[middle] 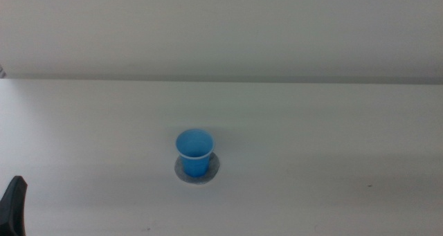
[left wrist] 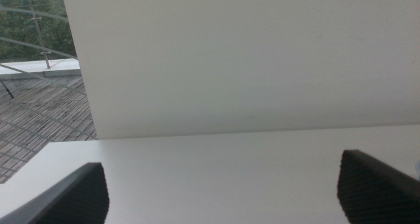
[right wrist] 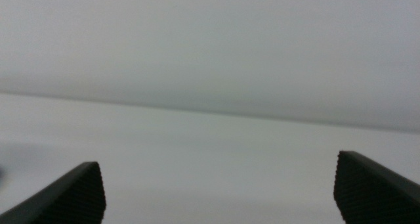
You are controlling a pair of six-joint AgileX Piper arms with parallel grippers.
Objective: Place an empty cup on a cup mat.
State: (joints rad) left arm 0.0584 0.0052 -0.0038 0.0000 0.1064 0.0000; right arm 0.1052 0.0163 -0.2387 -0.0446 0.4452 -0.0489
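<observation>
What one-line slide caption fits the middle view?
Upright blue cup standing on the grey cup mat on a white table; left hand waits at the lower-left edge.

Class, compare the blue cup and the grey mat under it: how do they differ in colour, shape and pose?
The cup is bright blue; the cup mat is speckled grey. The cup stands upright and tapers downward; the mat lies flat. The cup rests on the mat. Both are round.

The left gripper [middle: 14, 205] shows only as a dark tip at the middle view's lower left edge, jaws spread wide. The right gripper [right wrist: 220, 191], moving outside the middle view, is likewise spread wide.
</observation>
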